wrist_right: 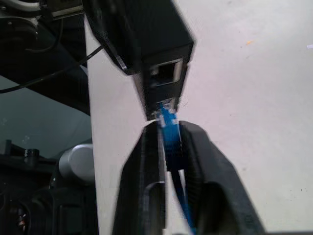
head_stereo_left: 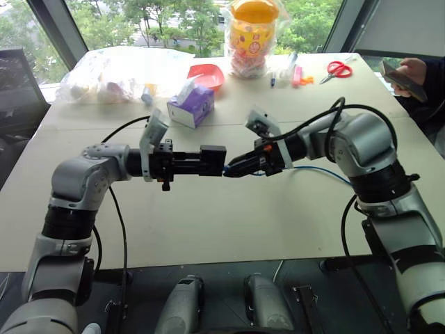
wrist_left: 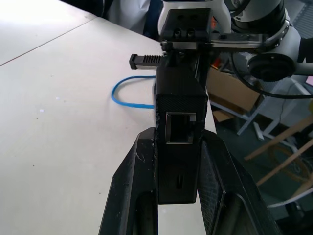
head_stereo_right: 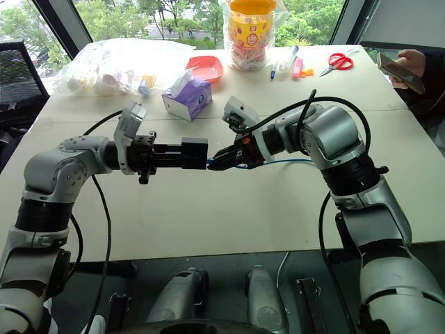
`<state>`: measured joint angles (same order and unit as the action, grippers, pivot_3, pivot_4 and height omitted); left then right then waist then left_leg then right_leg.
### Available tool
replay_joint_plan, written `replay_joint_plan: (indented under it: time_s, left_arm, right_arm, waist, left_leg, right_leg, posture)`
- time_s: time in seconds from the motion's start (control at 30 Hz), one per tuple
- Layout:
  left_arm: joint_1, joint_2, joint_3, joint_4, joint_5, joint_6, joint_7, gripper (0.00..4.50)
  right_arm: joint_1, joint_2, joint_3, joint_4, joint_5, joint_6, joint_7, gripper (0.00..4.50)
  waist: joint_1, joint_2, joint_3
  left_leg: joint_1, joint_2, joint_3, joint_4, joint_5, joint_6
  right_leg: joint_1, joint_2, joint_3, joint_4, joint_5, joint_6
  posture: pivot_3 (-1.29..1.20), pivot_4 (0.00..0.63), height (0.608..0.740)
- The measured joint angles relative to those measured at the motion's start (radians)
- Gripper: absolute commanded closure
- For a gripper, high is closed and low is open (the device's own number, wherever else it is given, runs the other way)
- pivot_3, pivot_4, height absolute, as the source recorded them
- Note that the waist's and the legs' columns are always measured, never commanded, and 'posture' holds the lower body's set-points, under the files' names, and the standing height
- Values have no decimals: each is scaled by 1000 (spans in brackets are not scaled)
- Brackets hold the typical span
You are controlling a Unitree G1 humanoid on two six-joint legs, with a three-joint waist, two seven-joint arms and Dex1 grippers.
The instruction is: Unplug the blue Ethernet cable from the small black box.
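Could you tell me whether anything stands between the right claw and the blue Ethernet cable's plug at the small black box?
Nothing visible does. The right claw is already shut on the blue Ethernet cable just behind its plug, which sits at the small black box held by the left claw above the table.

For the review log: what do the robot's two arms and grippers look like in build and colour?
Both arms are silver-grey shells with black joint bands and loose black cables looping alongside. Each wrist carries a small white camera block. The left gripper and right gripper each have two black fingers with ribbed pads.
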<state>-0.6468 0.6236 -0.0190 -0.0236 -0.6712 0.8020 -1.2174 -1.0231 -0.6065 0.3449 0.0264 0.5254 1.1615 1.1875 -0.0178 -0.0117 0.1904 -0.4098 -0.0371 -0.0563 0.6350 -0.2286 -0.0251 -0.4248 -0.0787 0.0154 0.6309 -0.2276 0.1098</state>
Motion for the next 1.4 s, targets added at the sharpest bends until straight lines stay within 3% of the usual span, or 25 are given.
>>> replay_joint_plan:
  time_s: [1.17, 1.3, 1.4]
  left_arm:
    - [21, 19, -27, -37, -17, -7, -28, 4024]
    - [21, 38, -24, -23, -13, -9, -28, 4024]
    - [21, 42, -12, -14, -10, -12, -28, 4024]
  right_arm:
    - [50, -61, 38, -53, -18, -145, 73, 4458]
    - [63, -97, 28, -44, -24, -130, 57, 2801]
    - [67, -98, 18, -34, -29, -112, 42, 1290]
  waist:
    - [0, 0, 0]
    - [2, 0, 0]
    - [2, 0, 0]
  left_leg:
    - [0, 0, 0, 0, 0, 0]
    - [0, 0, 0, 0, 0, 0]
    - [0, 0, 0, 0, 0, 0]
  right_leg:
    - [0, 0, 0, 0, 0, 0]
    - [0, 0, 0, 0, 0, 0]
    - [0, 0, 0, 0, 0, 0]
  posture:
    - [0, 150, 740]
    - [0, 150, 740]
    - [0, 150, 740]
